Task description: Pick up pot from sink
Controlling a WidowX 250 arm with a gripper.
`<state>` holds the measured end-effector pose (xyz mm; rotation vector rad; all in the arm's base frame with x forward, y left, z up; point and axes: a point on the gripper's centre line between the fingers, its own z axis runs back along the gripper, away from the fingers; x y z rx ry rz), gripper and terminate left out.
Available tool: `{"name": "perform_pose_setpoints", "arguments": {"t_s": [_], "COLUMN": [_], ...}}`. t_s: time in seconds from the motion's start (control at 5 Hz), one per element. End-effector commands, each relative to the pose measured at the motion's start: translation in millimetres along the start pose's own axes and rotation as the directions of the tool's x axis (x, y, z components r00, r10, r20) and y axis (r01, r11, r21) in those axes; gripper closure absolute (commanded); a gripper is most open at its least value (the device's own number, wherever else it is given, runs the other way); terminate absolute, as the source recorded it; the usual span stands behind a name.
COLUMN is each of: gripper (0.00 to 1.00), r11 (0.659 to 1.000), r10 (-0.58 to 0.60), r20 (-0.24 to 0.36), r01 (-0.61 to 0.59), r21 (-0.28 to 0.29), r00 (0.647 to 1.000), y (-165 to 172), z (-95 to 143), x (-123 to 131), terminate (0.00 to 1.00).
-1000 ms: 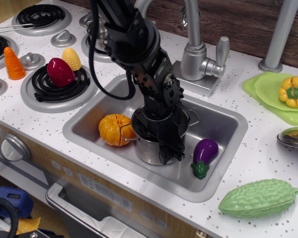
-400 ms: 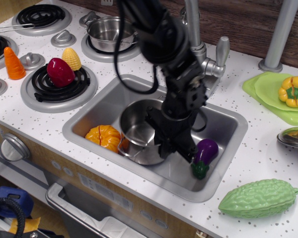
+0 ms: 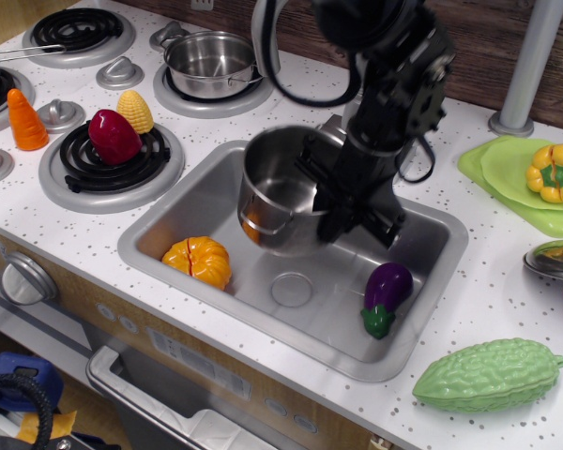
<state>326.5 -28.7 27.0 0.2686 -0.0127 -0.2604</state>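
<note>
The shiny steel pot [image 3: 280, 190] hangs tilted in the air above the sink [image 3: 169, 246], its opening turned up and to the left. My gripper [image 3: 330, 195] is shut on the pot's right rim and holds it clear of the basin floor. The round drain circle [image 3: 291, 289] shows bare below the pot. The arm rises from the gripper toward the top of the frame and hides the faucet.
In the sink lie an orange pumpkin [image 3: 199, 262] at the left and a purple eggplant [image 3: 385, 293] at the right. A second steel pot [image 3: 209, 64] sits on a back burner. A red pepper [image 3: 114, 137], corn [image 3: 134, 111] and carrot [image 3: 24, 120] are at the stove; a green gourd [image 3: 488, 375] lies front right.
The pot has left the sink floor and risen up and tilted, held in my gripper. The arm has swung to the right and upward. The pumpkin has shifted left.
</note>
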Motion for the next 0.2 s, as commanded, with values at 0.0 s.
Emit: {"name": "perform_pose_setpoints", "arguments": {"t_s": [0.0], "gripper": [1.00], "r11": [1.000], "r10": [0.013], "r20": [0.053], "r01": [-0.014], "r21": [0.023], "r00": [0.998], "y": [-4.6], "z": [41.7], "x": [17.2], "terminate": [1.00]}}
